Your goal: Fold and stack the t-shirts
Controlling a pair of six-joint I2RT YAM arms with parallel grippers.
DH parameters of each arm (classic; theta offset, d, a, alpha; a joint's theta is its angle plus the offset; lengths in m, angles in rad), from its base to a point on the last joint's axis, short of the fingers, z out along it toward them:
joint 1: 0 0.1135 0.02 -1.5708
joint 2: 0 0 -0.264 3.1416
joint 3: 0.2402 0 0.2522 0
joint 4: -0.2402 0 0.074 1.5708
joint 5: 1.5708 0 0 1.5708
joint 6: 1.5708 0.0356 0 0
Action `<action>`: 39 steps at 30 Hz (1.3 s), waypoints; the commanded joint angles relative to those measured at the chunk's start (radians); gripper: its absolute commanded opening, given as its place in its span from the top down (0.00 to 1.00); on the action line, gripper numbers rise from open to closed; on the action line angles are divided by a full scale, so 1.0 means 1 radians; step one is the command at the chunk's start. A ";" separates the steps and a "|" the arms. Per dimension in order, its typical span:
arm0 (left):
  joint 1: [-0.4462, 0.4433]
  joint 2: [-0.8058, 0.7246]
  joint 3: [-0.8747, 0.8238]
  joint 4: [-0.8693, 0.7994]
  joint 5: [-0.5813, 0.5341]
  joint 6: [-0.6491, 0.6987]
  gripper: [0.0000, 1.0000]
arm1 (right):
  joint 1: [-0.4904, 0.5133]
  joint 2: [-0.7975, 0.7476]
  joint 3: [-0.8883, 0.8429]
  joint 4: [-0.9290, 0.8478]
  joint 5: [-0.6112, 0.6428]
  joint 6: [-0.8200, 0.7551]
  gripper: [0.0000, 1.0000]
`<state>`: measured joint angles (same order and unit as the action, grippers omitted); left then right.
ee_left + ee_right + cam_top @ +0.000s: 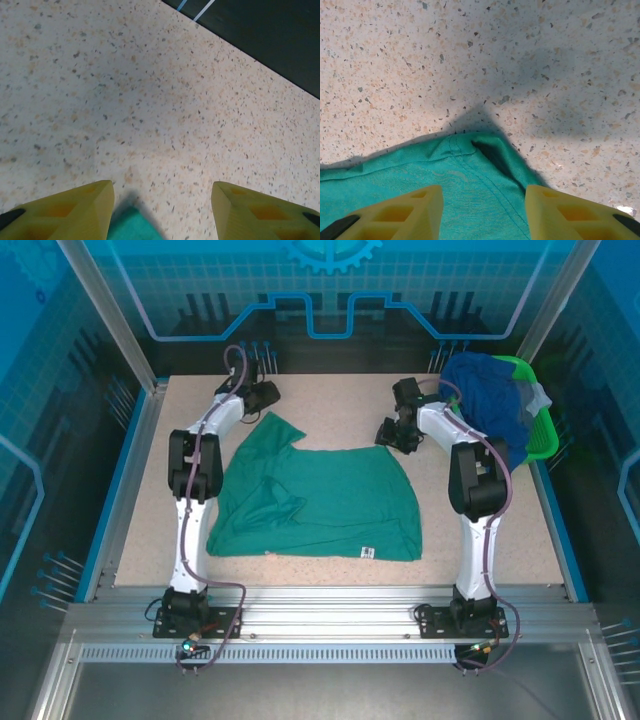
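A teal-green t-shirt (320,500) lies spread on the speckled table, a small white tag (367,552) at its near hem. My left gripper (262,395) hovers at the shirt's far left corner. In the left wrist view this gripper (162,200) is open, and a teal cloth tip (132,225) lies on the table beside the left finger. My right gripper (392,432) is at the far right corner. There the right gripper (484,200) is open above a seamed, folded corner of the shirt (470,170). More t-shirts (485,390), royal blue and grey, are heaped in the basket.
The bright green plastic basket (542,435) stands at the table's back right, close to the right arm. A dark gap (270,35) marks the table's far edge beyond the left gripper. Bare tabletop (500,540) surrounds the shirt.
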<state>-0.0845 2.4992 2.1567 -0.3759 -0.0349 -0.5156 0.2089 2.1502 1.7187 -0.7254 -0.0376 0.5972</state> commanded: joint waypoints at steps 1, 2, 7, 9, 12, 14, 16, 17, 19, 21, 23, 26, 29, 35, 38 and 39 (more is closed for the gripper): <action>-0.007 0.073 0.129 -0.194 -0.048 0.060 0.46 | -0.016 -0.015 -0.002 -0.021 -0.022 0.002 0.52; -0.015 0.098 0.178 -0.246 -0.071 0.072 0.46 | -0.020 -0.025 -0.016 -0.010 -0.026 0.007 0.52; -0.033 0.189 0.340 -0.418 -0.131 0.064 0.48 | -0.036 -0.050 -0.040 0.003 -0.032 0.012 0.52; -0.044 0.201 0.356 -0.434 -0.133 0.074 0.49 | -0.039 -0.058 -0.054 0.012 -0.034 0.013 0.52; -0.064 0.205 0.365 -0.459 -0.162 0.097 0.52 | -0.044 -0.071 -0.080 0.026 -0.036 0.025 0.52; -0.073 0.217 0.382 -0.489 -0.185 0.118 0.54 | -0.046 -0.077 -0.098 0.039 -0.043 0.036 0.52; -0.083 0.237 0.413 -0.533 -0.218 0.138 0.56 | -0.046 -0.082 -0.113 0.050 -0.047 0.042 0.52; -0.084 0.244 0.427 -0.555 -0.235 0.141 0.58 | -0.045 -0.084 -0.117 0.053 -0.048 0.045 0.52; -0.084 0.251 0.432 -0.573 -0.250 0.146 0.61 | -0.045 -0.088 -0.124 0.060 -0.050 0.050 0.52; -0.084 0.256 0.438 -0.589 -0.260 0.151 0.62 | -0.046 -0.091 -0.125 0.065 -0.054 0.053 0.52; -0.083 0.278 0.477 -0.621 -0.259 0.151 0.63 | -0.046 -0.091 -0.125 0.067 -0.056 0.056 0.52; -0.083 0.309 0.539 -0.676 -0.244 0.139 0.72 | -0.046 -0.090 -0.124 0.069 -0.058 0.062 0.52; -0.083 0.308 0.537 -0.713 -0.232 0.114 0.85 | -0.046 -0.086 -0.122 0.068 -0.053 0.072 0.52; -0.087 0.224 0.440 -0.663 -0.235 0.099 1.00 | -0.046 -0.062 -0.106 0.054 -0.031 0.085 0.52; -0.098 0.179 0.437 -0.623 -0.244 0.116 1.00 | -0.048 -0.037 -0.082 0.039 -0.002 0.088 0.52; -0.102 0.166 0.435 -0.616 -0.247 0.119 1.00 | -0.047 -0.029 -0.075 0.038 0.003 0.088 0.51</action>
<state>-0.1677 2.7358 2.6144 -0.9726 -0.2810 -0.4091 0.1738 2.0983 1.6089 -0.6655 -0.0597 0.6704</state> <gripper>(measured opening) 0.061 0.483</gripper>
